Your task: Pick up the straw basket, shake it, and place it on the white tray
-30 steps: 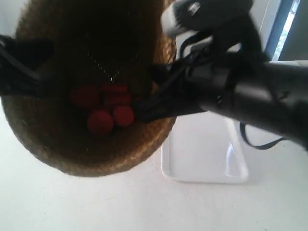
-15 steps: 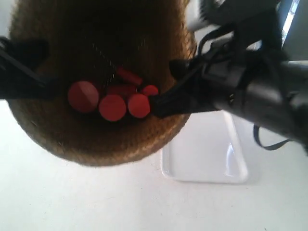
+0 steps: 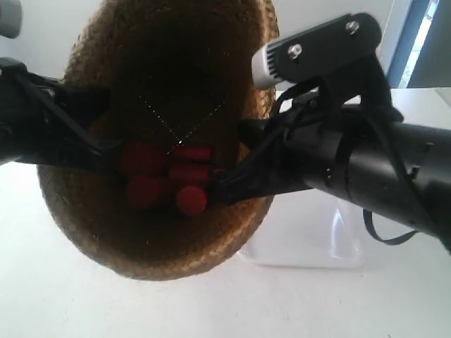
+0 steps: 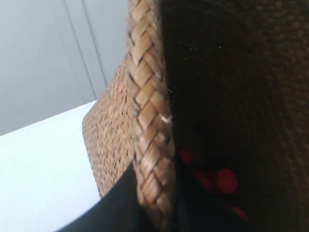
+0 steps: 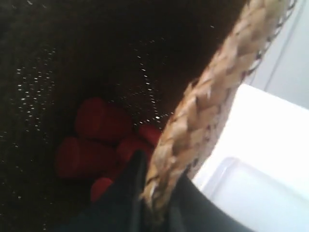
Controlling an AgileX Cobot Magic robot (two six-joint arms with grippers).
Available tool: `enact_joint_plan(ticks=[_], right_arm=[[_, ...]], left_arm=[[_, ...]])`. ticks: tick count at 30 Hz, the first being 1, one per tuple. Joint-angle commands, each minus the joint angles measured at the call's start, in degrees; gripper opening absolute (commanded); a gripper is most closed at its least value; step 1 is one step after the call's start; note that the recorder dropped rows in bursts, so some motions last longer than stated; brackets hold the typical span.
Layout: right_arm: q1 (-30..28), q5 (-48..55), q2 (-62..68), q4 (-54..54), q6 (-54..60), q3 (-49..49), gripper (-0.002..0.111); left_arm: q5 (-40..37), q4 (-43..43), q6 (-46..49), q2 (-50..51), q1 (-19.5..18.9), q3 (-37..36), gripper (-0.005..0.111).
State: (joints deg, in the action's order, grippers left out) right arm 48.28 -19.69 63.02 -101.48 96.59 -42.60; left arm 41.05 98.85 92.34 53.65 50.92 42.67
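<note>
Plainly, the left hand was clenched on the braided rim of the straw basket, one dark finger inside the wall and one outside. The right hand pinched the opposite stretch of rim in the same way.

In the exterior view, the arm at the exterior view's left reached in from the left edge. The arm at the exterior view's right came in from the right edge, sloping down across the frame. Between them the basket filled the upper left and centre of the frame, tipped so its mouth faced the camera. Red cylinders lay heaped against its lower inner wall.

It appeared held clear of the desk, so the lift looked done and the shaking step looked to be in hand.

The white tray lay on the desk at lower right, partly hidden behind the basket and the arm. Next, both arms would likely need to level the basket, carry it toward lower right and lower its base squarely onto the tray. Only then should both hands let go.
</note>
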Motion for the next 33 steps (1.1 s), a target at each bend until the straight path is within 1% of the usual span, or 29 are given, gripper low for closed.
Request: enact_joint_plan(ticks=[1, 2, 3, 6, 9, 12, 24, 27, 30, 33], right_arm=[[0.6, -4.2, 0.0, 7.8, 2.6, -1.0, 0.000], [0.3, -6.9, 0.6, 6.9, 2.6, -1.0, 0.000], [0.2, -6.7, 0.7, 6.0, 2.6, -1.0, 0.000], [0.2, -0.1, 0.3, 5.3, 2.6, -1.0, 0.000], [0.2, 0.7, 0.3, 5.7, 2.6, -1.4, 0.000], [0.2, -1.7, 0.4, 4.7, 2.6, -1.4, 0.000], [0.2, -3.1, 0.4, 3.8, 2.6, -1.4, 0.000], [0.2, -6.1, 0.4, 2.0, 2.6, -1.9, 0.000], [0.2, -9.1, 0.4, 1.6, 3.3, -2.9, 0.000], [-0.7, -9.5, 0.4, 1.5, 6.4, -4.1, 0.000]], left_arm=[[5.9, -0.8, -1.1, 0.6, -1.0, 0.7, 0.000], [6.1, 0.3, -0.8, 1.0, -1.6, 0.7, 0.000], [5.0, 1.1, -0.2, 1.0, -1.8, 0.7, 0.000], [-0.6, 1.1, 0.7, 0.4, -1.6, 0.7, 0.000], [-3.5, 1.1, 0.0, 0.3, -1.6, 0.8, 0.000], [-3.5, 1.1, 0.0, 0.3, -1.6, 0.8, 0.000], [-4.8, 1.1, 0.0, 0.3, -1.6, 1.1, 0.000], [-6.7, 1.1, -0.1, 0.1, -1.6, 2.4, 0.000], [-5.3, 1.1, -0.1, 0.4, -1.6, 5.0, 0.000], [-4.0, 1.1, 1.5, 2.3, -1.6, 7.8, 0.000]])
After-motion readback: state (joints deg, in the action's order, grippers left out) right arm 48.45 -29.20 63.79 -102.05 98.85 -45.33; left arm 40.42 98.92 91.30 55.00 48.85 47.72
